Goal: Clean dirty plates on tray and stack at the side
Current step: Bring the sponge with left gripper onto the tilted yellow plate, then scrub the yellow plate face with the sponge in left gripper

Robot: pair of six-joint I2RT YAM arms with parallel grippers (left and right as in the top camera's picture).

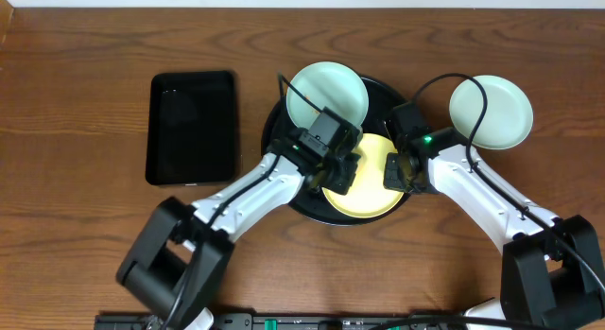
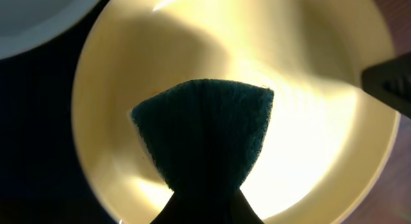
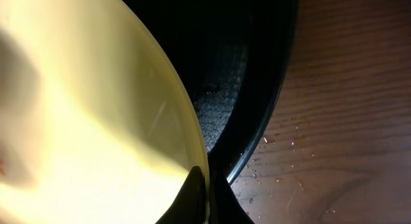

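A: Where is the yellow plate point(image 1: 371, 186) sitting?

B: It is lying on the near part of the round tray point(image 1: 378, 101), which is standing at the middle of the bench point(image 1: 76, 179).

A: And what is the left pincer point(image 1: 338, 169) doing?

B: It is clamping a dark green scrubbing pad point(image 2: 205, 131). The pad is fanning out from the fingers and pressing onto the middle of the yellow plate.

A: Is the right pincer point(image 3: 204, 199) doing anything?

B: It is pinching the right rim of the same plate, with its fingers closed over the edge, just inside the tray's wall.

A: Where are the others lying?

B: A blue plate point(image 1: 326, 92) is resting on the far left part of the round tray, just beside the yellow one. The other blue plate point(image 1: 490, 111) is sitting on the bare bench to the right of the tray, toward the far edge.

A: Is anything else showing?

B: A rectangular tray point(image 1: 192, 127) is lying on the left half of the bench, well apart from the round one. Small droplets point(image 3: 282, 142) are glinting on the wood beside the round tray's right rim.
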